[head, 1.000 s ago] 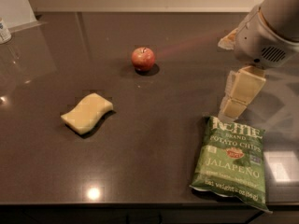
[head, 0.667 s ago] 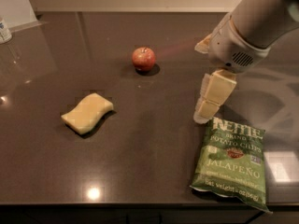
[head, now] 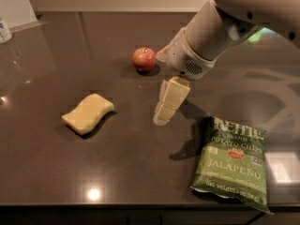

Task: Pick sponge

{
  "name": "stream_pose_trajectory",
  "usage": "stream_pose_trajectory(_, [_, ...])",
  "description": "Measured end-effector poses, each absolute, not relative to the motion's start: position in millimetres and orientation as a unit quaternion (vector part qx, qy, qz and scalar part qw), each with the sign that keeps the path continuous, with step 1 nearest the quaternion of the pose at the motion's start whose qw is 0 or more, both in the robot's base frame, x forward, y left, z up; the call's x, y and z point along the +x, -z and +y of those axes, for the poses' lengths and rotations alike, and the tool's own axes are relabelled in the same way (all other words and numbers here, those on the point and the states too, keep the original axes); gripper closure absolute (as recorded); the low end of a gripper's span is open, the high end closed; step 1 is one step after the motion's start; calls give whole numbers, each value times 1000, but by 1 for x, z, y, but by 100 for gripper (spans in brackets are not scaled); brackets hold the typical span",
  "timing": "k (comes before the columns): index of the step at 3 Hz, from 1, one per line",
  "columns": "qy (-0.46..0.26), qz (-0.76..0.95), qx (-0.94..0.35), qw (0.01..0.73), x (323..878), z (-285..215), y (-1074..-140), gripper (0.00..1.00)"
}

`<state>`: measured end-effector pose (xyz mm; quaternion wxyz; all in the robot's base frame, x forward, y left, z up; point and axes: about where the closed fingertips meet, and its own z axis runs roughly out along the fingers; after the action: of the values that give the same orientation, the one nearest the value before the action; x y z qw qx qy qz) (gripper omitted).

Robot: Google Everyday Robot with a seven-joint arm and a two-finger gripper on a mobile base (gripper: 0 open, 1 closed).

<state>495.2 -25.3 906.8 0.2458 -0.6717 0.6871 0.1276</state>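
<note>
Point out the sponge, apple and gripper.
sponge [head: 88,113], camera view, middle of top face.
apple [head: 144,59], camera view, red front side.
gripper [head: 165,108], camera view, its pale lower end, between apple and chip bag [head: 232,161].

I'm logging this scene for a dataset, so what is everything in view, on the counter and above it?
sponge: one, pale yellow, lying flat left of centre on the counter
apple: one, red, upright behind the centre
chip bag: one, green, lying flat at the front right near the counter's edge
bottle: one, pale, cut off by the left edge at the back
counter: one, dark and glossy, under everything
arm: one, light grey, reaching in from the upper right
gripper: one, pale yellow, above the counter between apple and chip bag, right of the sponge and apart from it
</note>
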Motion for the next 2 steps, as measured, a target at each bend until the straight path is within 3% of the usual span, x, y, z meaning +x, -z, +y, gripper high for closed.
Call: stream_pose_trajectory(2, [-188,662,-682,248,504,42,-881,0])
